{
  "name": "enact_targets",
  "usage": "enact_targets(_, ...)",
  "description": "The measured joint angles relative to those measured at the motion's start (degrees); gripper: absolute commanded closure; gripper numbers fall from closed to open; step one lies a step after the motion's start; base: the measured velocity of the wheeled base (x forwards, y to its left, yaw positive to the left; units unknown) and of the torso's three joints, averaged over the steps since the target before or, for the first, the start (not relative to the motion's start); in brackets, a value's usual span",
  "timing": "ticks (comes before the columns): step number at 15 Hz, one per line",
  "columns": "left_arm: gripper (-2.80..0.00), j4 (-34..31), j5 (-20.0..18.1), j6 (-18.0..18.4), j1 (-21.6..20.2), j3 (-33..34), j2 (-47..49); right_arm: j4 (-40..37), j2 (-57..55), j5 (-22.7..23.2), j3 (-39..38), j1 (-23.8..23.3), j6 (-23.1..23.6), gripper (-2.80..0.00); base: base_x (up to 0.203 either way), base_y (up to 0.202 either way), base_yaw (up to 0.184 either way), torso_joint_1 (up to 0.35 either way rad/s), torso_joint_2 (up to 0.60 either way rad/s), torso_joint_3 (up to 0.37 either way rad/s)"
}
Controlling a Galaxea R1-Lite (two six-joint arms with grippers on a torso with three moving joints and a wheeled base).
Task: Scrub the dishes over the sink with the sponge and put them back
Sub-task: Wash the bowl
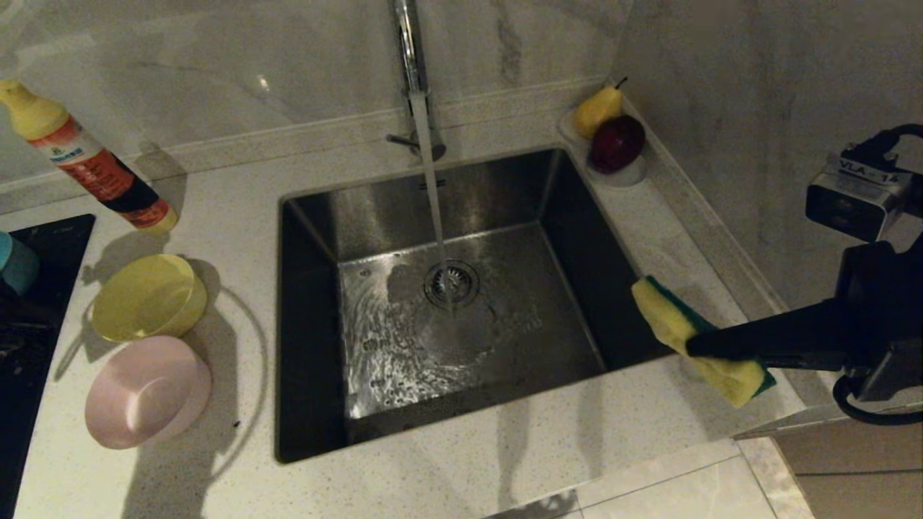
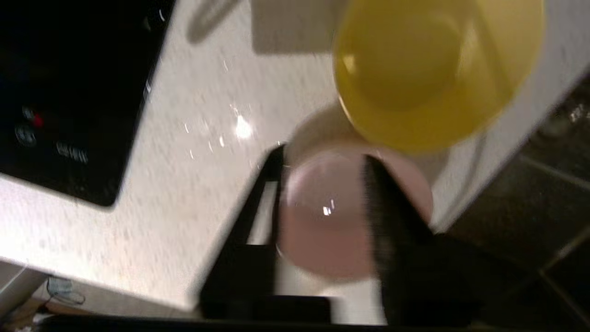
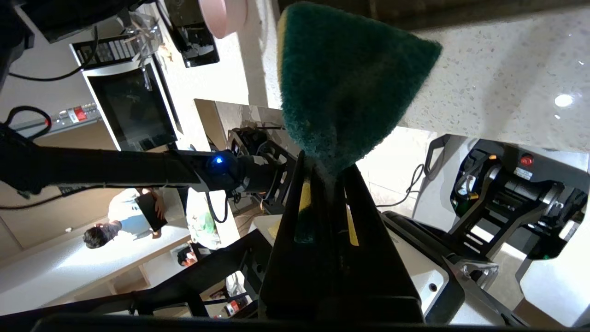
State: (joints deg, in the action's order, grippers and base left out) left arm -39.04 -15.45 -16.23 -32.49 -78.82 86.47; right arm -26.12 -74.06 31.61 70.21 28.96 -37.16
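R gripper clamped tight on sponge, yellow foam w/ green scour face, held at sink's right rim. L gripper fingers apart, hovering over pink bowl, nothing held. Yellow bowl just beside pink, both empty, smooth round plastic, on speckled counter left of sink. Steel basin wet; tap running onto drain. White dish: pear, red fruit.

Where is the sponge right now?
In the head view, the sponge is pinched in the right claw above the counter at the sink's right edge.
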Motion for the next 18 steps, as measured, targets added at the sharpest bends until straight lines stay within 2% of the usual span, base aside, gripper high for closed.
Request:
enact_targets(3,-2.8,2.8,2.2,-0.8,0.1,-0.3,3.7,0.1,0.2,0.0,-1.0,-0.9,0.2,0.0,0.0,0.0,0.0,0.0,0.0,0.0)
enact_targets(8,-2.8,7.6,2.3,-5.4,0.4,-1.0,8.8,0.2,0.1,0.0,-1.2,-1.7,0.7,0.0,0.0,0.0,0.0,0.0,0.0,0.0)
enact_targets(12,-2.8,8.3,2.2,-7.9,2.2,-2.4,11.3,0.2,-0.3,0.2,-1.2,-1.8,0.8,0.0,0.0,0.0,0.0,0.0,0.0,0.0)
enact_targets(15,-2.8,11.4,2.3,-10.7,3.9,-2.6,12.1,0.2,-0.4,0.2,-1.3,-1.9,0.8,0.0,0.0,0.0,0.0,0.0,0.0,0.0)
enact_targets(18,-2.8,11.1,3.5,-10.8,5.1,-2.6,13.2,0.2,-0.4,0.4,-1.2,-2.5,0.8,0.0,0.0,0.0,0.0,0.0,0.0,0.0)
